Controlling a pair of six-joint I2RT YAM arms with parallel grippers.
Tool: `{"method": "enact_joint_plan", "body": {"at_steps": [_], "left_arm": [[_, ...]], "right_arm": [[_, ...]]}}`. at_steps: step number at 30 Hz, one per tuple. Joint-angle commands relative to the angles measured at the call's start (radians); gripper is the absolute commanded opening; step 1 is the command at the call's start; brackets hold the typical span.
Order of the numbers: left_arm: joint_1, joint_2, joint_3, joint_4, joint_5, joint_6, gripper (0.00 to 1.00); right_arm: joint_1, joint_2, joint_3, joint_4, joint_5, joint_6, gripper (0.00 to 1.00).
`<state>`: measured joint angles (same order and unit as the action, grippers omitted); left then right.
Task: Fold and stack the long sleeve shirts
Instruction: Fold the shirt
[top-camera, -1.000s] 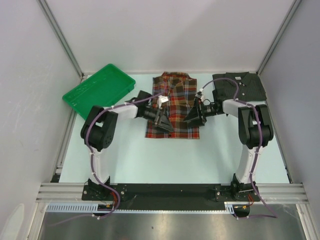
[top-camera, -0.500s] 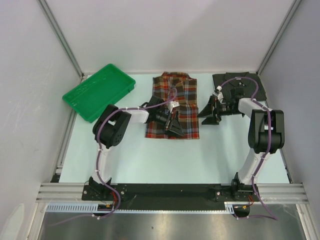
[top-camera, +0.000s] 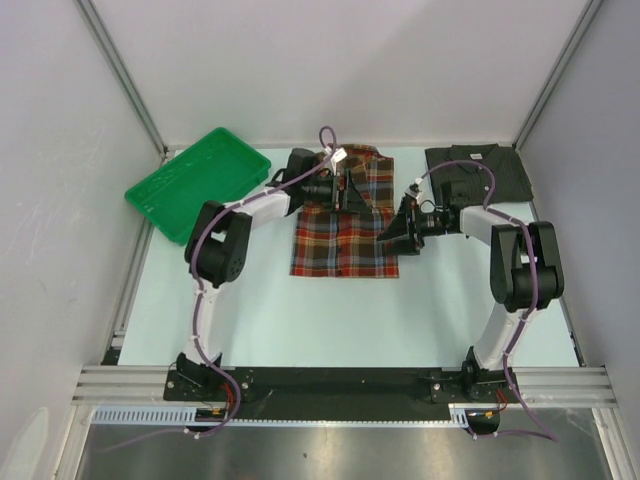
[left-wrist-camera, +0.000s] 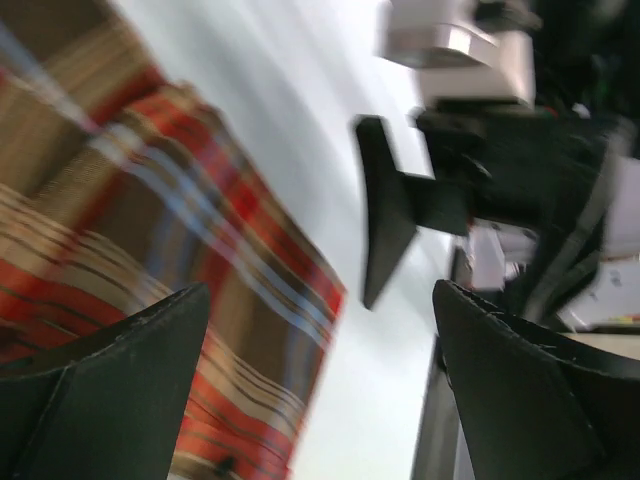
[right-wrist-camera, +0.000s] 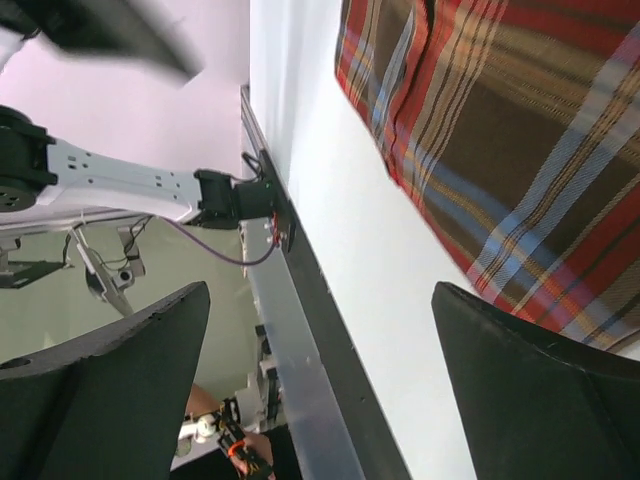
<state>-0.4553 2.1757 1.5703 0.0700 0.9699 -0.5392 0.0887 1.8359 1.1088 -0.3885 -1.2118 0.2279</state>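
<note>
Pale table (top-camera: 300, 310): both arms reach toward frame centre, left gripper (top-camera: 345, 188) and right gripper (top-camera: 392, 236) spread wide; plaid shirt (top-camera: 340, 240) points collar to frame top, long axis vertical.

The left hand (left-wrist-camera: 318, 292), spread wide, hangs over the plaid shirt (left-wrist-camera: 150, 250).

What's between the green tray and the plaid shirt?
Only the left arm, crossing bare table to the plaid shirt, in the top view.

On the worktop (top-camera: 340, 310) the tray (top-camera: 197, 183) lies at the far left. The middle shirt (top-camera: 340, 245) lies to its right, and the right shirt (top-camera: 510, 175) lies in the far right corner, apart from it.
</note>
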Motion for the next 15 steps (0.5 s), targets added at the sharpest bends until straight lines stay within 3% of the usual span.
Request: {"method": "enact_joint_plan", "body": {"at_steps": [1,6,9,13,15], "left_arm": [[0.013,0.16,0.124,0.01,-0.092,-0.076,0.99],[0.044,0.259,0.2,0.028,-0.116,-0.128,0.99],[0.05,0.192,0.207,0.053,-0.06,-0.082,0.99],[0.058,-0.01,0.16,-0.034,-0.054,0.185,0.99],[0.064,-0.106,0.105,-0.203,-0.138,0.319,1.0]], "right_arm": [[-0.006,0.046,0.016,0.14,-0.005,0.086,1.0],[0.037,0.127,0.006,0.137,0.015,0.045,1.0],[0.022,0.175,0.029,0.079,0.003,0.008,1.0],[0.022,0.111,0.124,0.007,-0.028,-0.005,0.99],[0.022,0.073,0.161,-0.041,-0.031,-0.024,0.97]]}}
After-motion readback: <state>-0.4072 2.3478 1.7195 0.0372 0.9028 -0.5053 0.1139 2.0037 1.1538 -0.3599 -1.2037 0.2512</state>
